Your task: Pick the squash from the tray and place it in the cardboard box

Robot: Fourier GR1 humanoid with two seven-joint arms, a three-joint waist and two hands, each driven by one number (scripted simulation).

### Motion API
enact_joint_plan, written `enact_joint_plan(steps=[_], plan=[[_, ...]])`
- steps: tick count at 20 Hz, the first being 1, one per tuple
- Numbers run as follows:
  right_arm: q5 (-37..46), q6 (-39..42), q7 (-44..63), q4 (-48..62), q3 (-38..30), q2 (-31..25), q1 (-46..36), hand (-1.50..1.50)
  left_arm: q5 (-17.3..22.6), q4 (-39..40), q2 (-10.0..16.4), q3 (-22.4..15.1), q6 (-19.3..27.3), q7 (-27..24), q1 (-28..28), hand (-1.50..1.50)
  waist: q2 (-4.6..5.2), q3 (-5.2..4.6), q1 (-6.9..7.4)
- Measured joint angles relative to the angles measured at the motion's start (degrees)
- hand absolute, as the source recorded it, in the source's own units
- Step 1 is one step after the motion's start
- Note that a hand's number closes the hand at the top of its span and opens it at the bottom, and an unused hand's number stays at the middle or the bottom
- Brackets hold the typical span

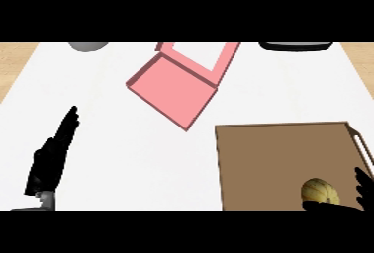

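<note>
Nearest, lower right: my right hand [359, 190] just beside squash [320, 191], mostly cut off; open or closed, cannot tell. Squash on near part of brown tray [277, 163]. Left side: my left hand [50, 160] open, straight, over white counter [131, 163]. Farther: pink box [171, 91], tilted. Far edge: grey object [89, 46], black object [296, 46].

No readable text, labels, brands, numbers or signs anywhere.

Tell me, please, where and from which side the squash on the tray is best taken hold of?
Grip the squash across its rounded middle, coming from the right and near side, I would say. It lies in the tray's near right corner, egg-shaped, with no stem showing, and the open right hand is right beside it there; the left hand is far off.
</note>
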Motion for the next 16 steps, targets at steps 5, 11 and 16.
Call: enact_joint_plan(steps=[5, 11, 16], plan=[[3.07, 0.50, -0.39, 1.22, 0.62, 3.89, -0.19, -1.50, -0.86, 0.47, -0.62, 0.97, -1.14, -0.88, 0.36, 0.00, -0.01, -0.01, -0.03], [5.41, 2.15, -1.23, 3.51, 1.08, 7.21, -0.53, -1.50, -1.54, 2.11, -1.50, 2.39, -2.14, -1.21, -1.06, 0.00, -0.06, -0.13, -0.05], [5.37, 3.98, -1.71, 3.86, -0.04, 8.65, -0.59, 1.50, -2.33, 0.68, -2.37, 3.01, -2.31, -0.87, -0.36, 0.00, -0.17, -0.35, -0.07]])
